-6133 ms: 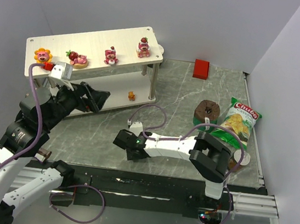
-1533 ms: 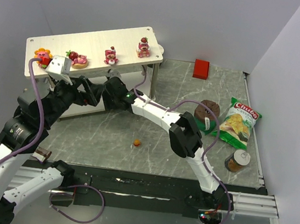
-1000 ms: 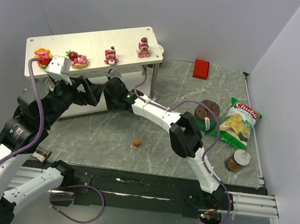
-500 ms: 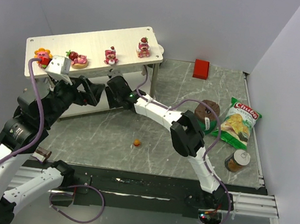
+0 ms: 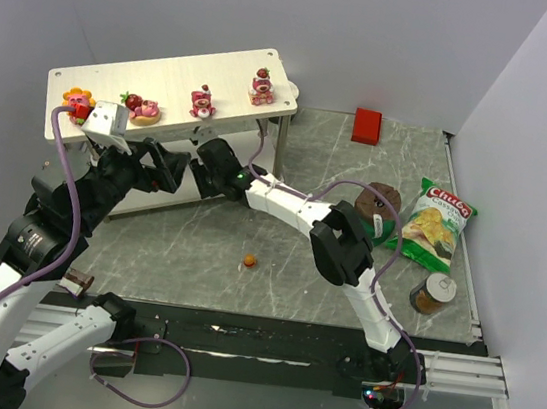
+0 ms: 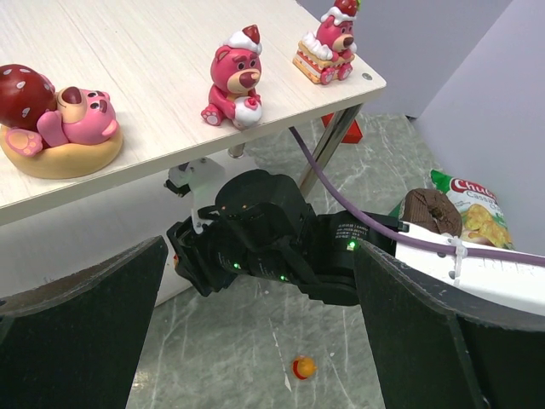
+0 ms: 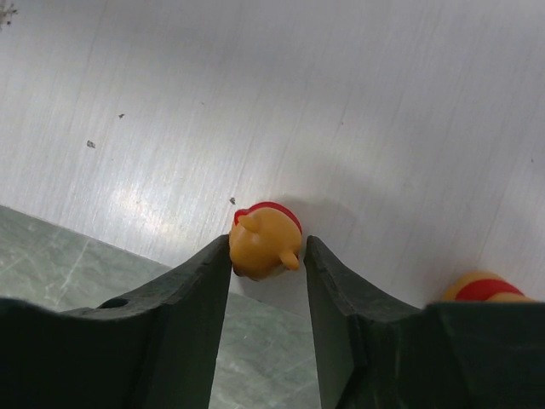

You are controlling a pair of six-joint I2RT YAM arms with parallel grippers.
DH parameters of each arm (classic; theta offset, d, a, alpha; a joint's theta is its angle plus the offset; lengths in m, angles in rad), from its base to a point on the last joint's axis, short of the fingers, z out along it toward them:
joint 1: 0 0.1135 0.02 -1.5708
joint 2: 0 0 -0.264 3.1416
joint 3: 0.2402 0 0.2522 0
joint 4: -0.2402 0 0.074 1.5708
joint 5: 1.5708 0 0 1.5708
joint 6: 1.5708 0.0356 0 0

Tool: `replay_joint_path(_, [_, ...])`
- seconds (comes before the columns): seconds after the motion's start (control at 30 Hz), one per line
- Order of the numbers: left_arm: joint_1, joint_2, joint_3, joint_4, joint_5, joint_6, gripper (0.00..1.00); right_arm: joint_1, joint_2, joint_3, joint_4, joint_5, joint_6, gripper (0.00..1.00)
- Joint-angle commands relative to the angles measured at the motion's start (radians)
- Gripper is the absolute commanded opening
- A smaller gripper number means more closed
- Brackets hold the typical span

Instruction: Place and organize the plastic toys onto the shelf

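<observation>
Orange fills our right claw: it is clamped on a tiny orange plastic bear, which stands on the lower board of the pale wooden shelf. A second orange bear sits just right of the claw. Our left claw hangs wide apart.

- The left arm is held raised and bent forward, and its tool is spread wide.
- The right arm is stretched low, forward and across to the left.
- The right tool is pressed from both sides against a small orange bear, which is touched by each finger.
</observation>
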State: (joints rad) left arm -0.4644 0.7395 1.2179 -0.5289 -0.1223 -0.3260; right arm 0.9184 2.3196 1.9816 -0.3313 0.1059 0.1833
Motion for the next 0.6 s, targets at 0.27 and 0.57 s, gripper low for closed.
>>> replay_joint_path(0.27, [-0.003,0.003,0.011,0.009,-0.016,0.018,0.96,0.011,0.029,-0.046,0.089,-0.09,-0.137,0.31])
replay_joint_path(0.57, [-0.003,0.004,0.012,0.006,-0.017,0.018,0.96,0.014,0.026,-0.073,0.129,-0.205,-0.237,0.28])
